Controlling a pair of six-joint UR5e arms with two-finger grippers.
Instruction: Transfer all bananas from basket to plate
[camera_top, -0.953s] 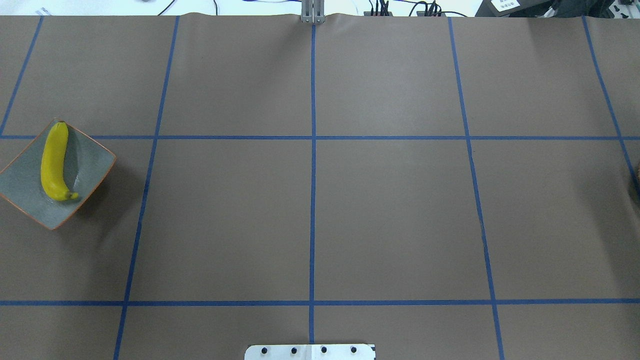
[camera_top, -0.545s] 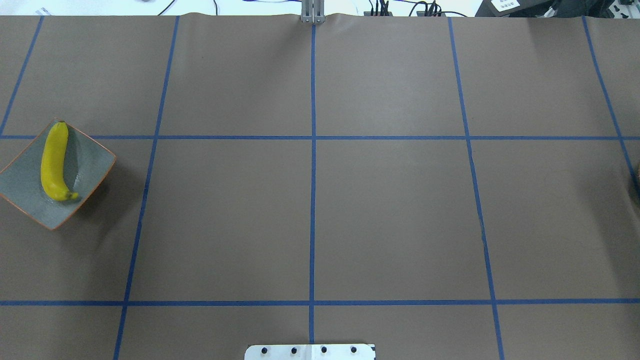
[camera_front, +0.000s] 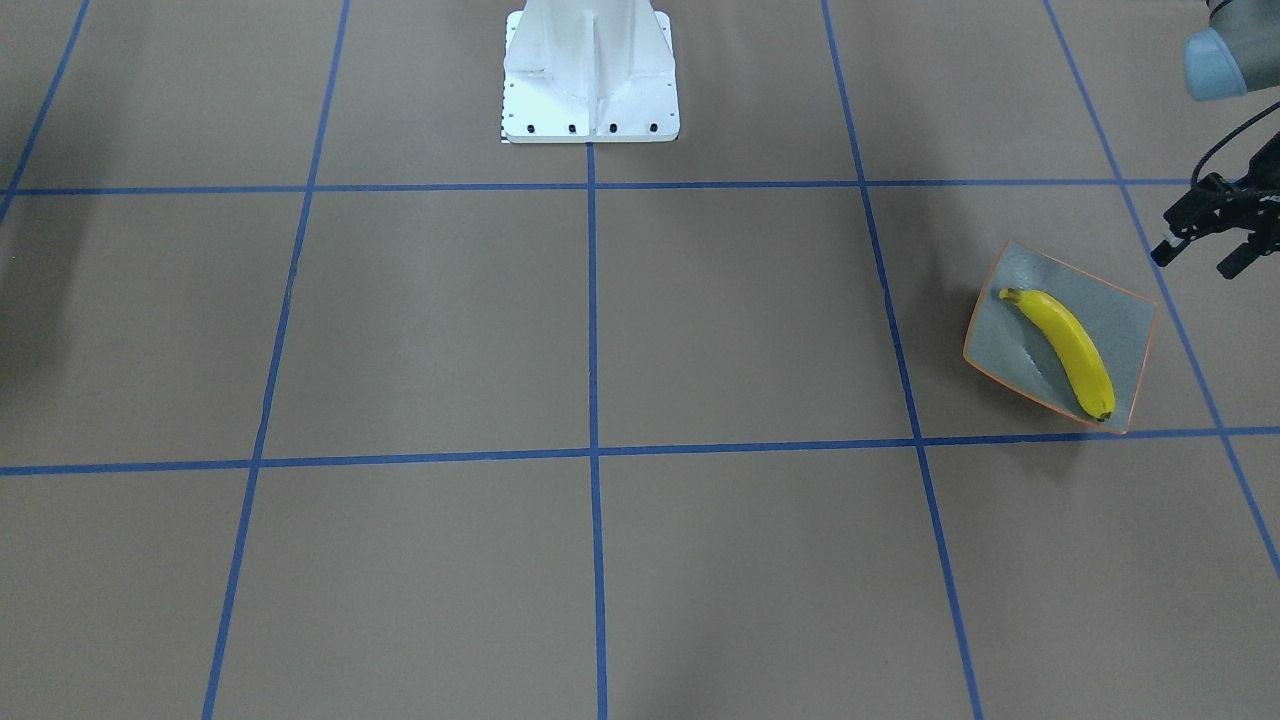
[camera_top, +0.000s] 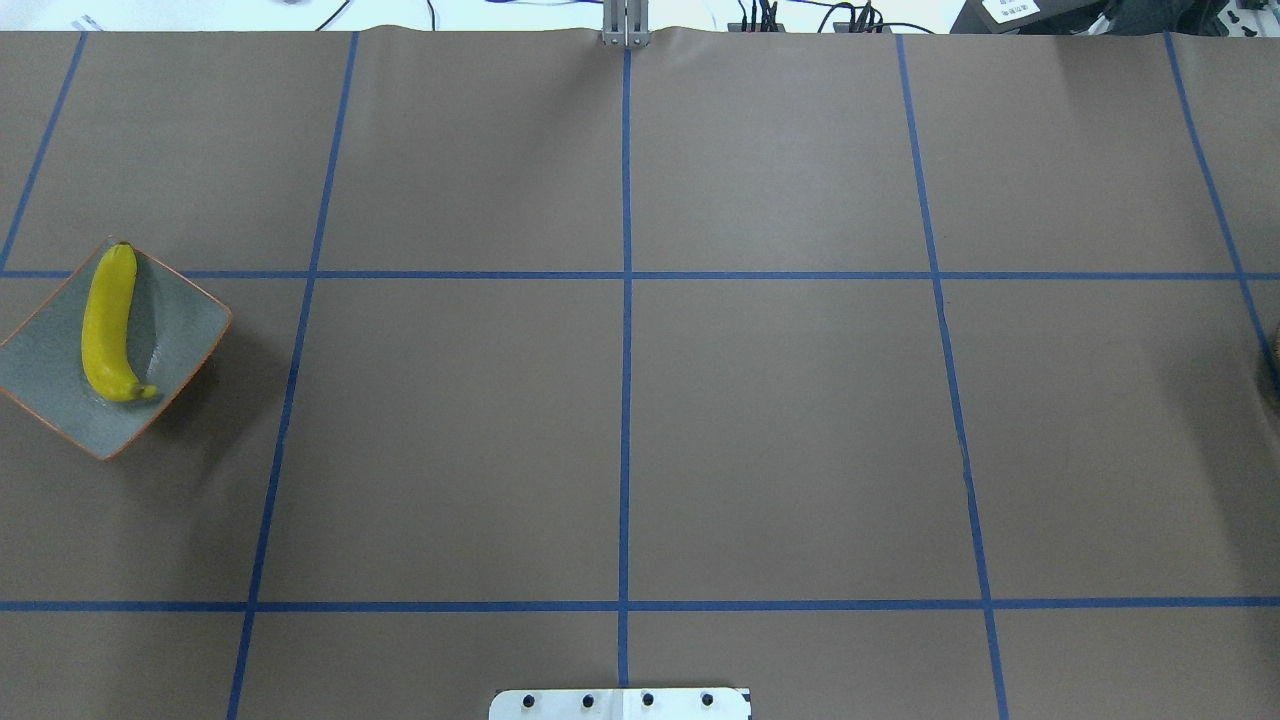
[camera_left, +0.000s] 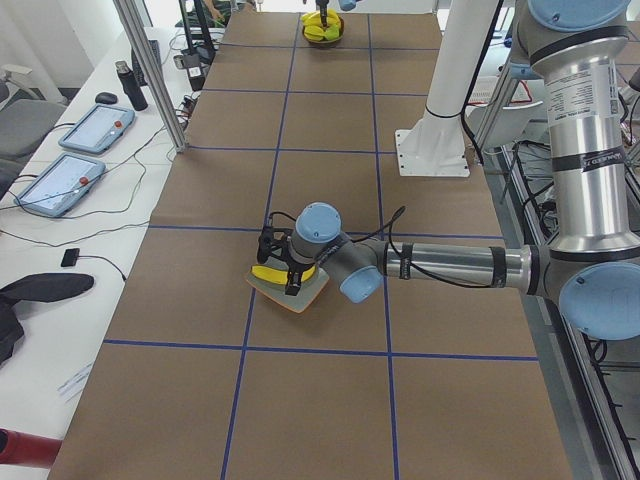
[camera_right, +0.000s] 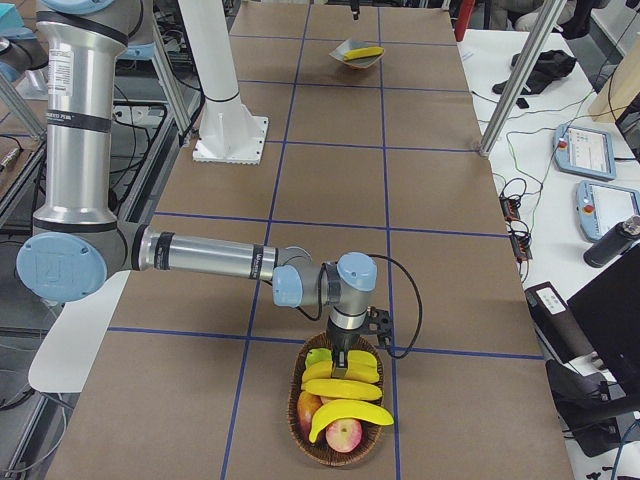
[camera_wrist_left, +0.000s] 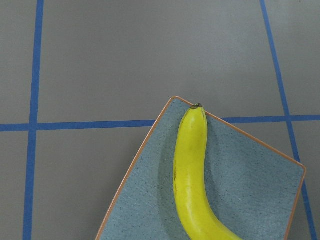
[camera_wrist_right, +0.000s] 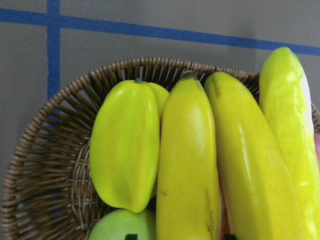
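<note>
The table (camera_top: 780, 420), papered brown and crossed by blue tape lines (camera_top: 626, 400), is bare through its whole middle, so the way between its two ends lies open. Only the white pedestal (camera_front: 590, 70) stands on it, midway along the near edge. The left arm (camera_left: 450, 265) reaches low over the left end and the right arm (camera_right: 210, 255) over the right end.

The wicker basket (camera_right: 298, 405) sits at the right end and is crowded. Three bananas (camera_right: 343, 388) lie side by side in it, long axes running near to far. A red apple (camera_right: 343, 437) is on their right, and a green apple (camera_wrist_right: 120, 225) and a yellow-green fruit (camera_wrist_right: 125, 150) press in on their left.

The plate (camera_top: 40, 370) sits at the far left end, one corner cut off by the overhead view, with clear table around the rest. One banana (camera_top: 105, 325) lies in it corner to corner, long axis near to far, stem toward the robot, dark tip at the far corner, its bow bulging left.

The left gripper (camera_front: 1195, 260) hangs close by the plate, touching neither plate nor banana, jaws apart and empty. The right gripper (camera_right: 345, 362) is down among the fruit at the basket's left side; it stands part open, but I cannot tell whether it has hold of anything
</note>
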